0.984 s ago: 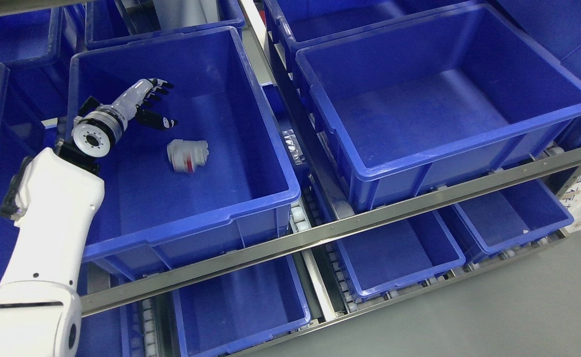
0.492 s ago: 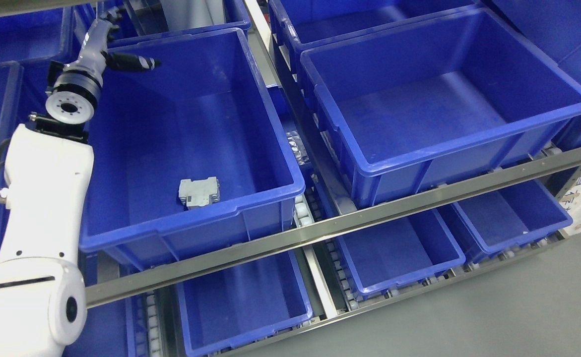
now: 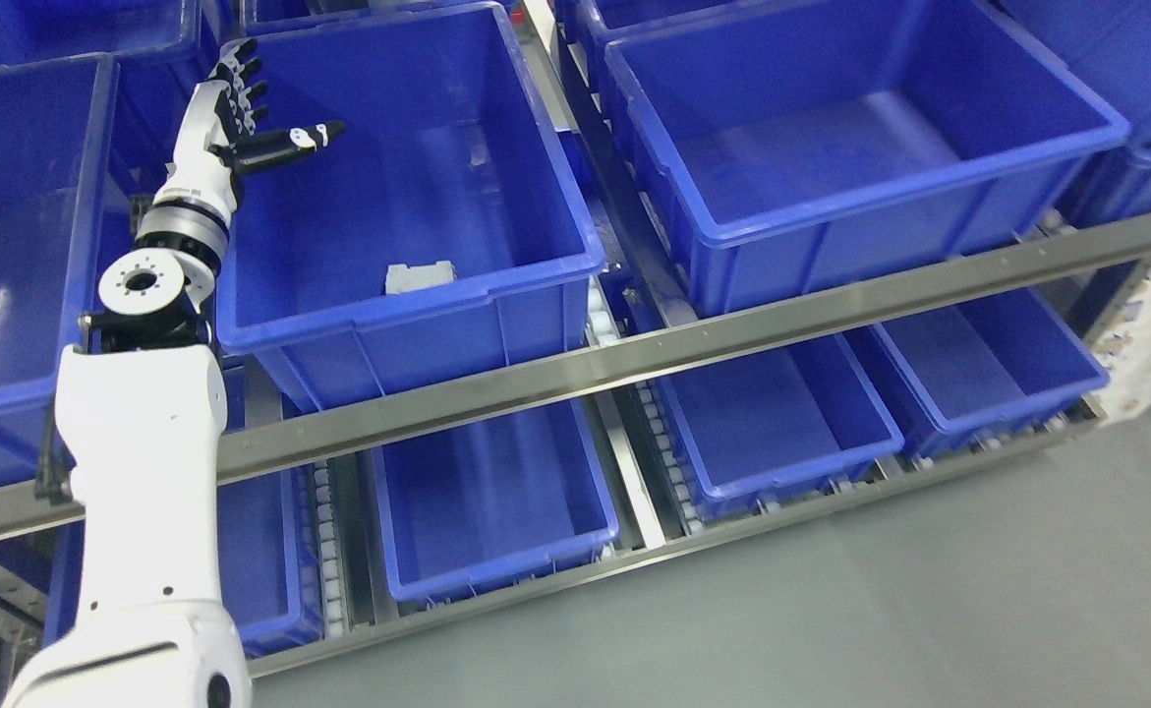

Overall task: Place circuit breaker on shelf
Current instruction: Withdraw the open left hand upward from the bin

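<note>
Head view, bottom of frame: the grey floor fills the lower right; nothing lies on it.
Lower shelf level: three blue bins sit under the steel rail [image 3: 634,359], in the lower middle and right of the frame; as far as can be seen they hold nothing.
Left arm: the white forearm [image 3: 138,462] rises from the lower left corner and passes in front of the rail, up to the round wrist joint.
Left hand: the left hand [image 3: 231,113] is in the upper left of the frame, over the left rim of the blue bin [image 3: 418,300]. The fingers are stretched and spread, the thumb points to the right, and the hand holds nothing.
Circuit breaker: the grey circuit breaker [image 3: 418,277] lies inside this bin, on the floor of it, close against the front wall. The front rim hides its lower part. It is well apart from the hand.
Neighbour bin: a second large blue bin [image 3: 860,202] stands to the right on the same shelf level, and looks empty.
Right hand: not in the picture.
Step in hand: I judge that the placing itself is done, because the part rests in the bin on the shelf and the hand is free.
Next move: it calls only for taking the arm clear of the bin without touching the rim or the rail.
</note>
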